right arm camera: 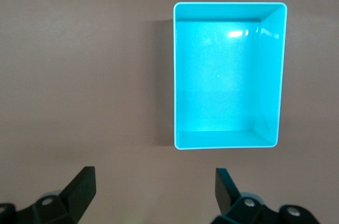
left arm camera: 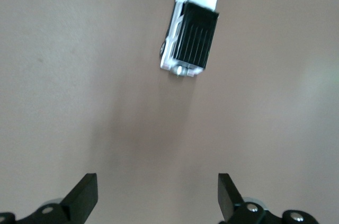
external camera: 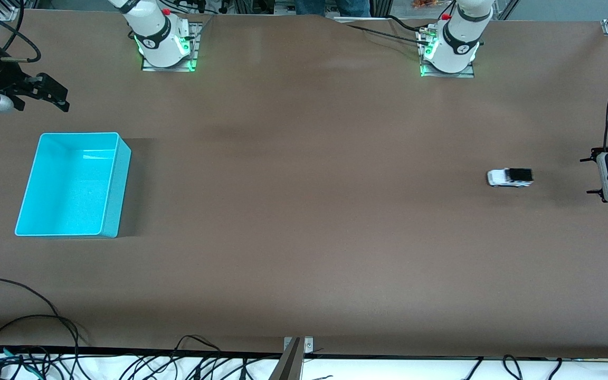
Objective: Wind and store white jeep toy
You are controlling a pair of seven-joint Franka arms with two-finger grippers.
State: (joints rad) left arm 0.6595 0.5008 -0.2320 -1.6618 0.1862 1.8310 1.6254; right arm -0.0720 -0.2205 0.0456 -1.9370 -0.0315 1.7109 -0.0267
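The white jeep toy (external camera: 510, 177) stands on its wheels on the brown table, toward the left arm's end; it is white with a black rear bed. The left wrist view shows the jeep toy (left arm camera: 189, 25) lying apart from the fingers, with bare table between. My left gripper (external camera: 588, 176) hovers open beside the toy, at the table's end, with nothing in it (left arm camera: 158, 192). My right gripper (external camera: 57, 95) is open and holds nothing, up in the air at the right arm's end (right arm camera: 155, 189). The cyan bin (right arm camera: 228, 75) shows in its wrist view.
The cyan bin (external camera: 116, 195) stands on the table at the right arm's end and has nothing inside. The two arm bases (external camera: 164, 47) (external camera: 449, 53) stand along the table edge farthest from the front camera. Loose black cables (external camera: 29, 338) lie along the nearest edge.
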